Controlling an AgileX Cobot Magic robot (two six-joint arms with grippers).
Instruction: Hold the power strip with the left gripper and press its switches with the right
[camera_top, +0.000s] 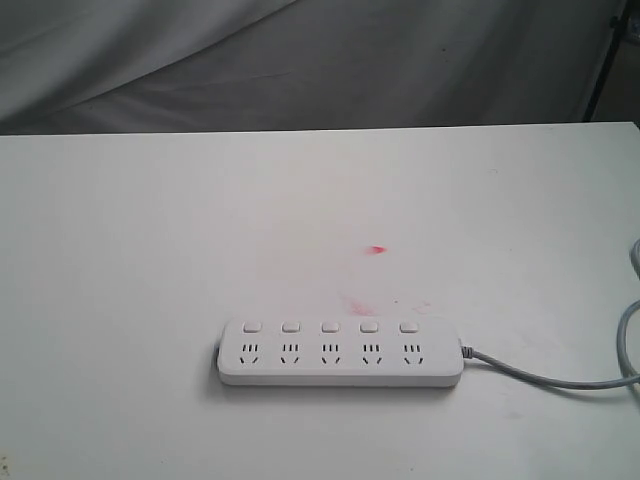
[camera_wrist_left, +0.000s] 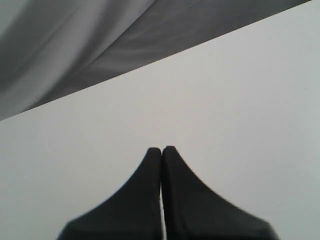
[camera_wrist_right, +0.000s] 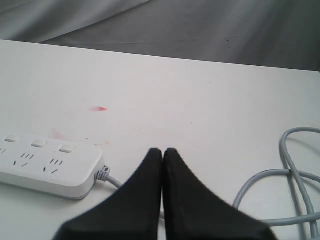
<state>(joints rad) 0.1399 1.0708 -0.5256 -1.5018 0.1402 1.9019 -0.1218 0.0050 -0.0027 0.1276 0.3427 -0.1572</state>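
Observation:
The long white power strip (camera_top: 340, 353) lies flat on the white table (camera_top: 150, 250), near its front edge, with five square switches (camera_top: 329, 327) in a row above the socket sets. Its grey cord (camera_top: 560, 378) leaves the right end and curves off to the right. Neither arm shows in the exterior view. In the left wrist view my left gripper (camera_wrist_left: 161, 150) is shut and empty over bare table. In the right wrist view my right gripper (camera_wrist_right: 163, 151) is shut and empty, with the strip's cord end (camera_wrist_right: 47, 167) off to one side and the looped cord (camera_wrist_right: 295, 175) on the other.
A small red mark (camera_top: 377, 249) and faint pink smears (camera_top: 360, 303) stain the table behind the strip. Grey cloth (camera_top: 320, 60) hangs behind the table's far edge. A dark stand leg (camera_top: 603, 60) shows at the back right.

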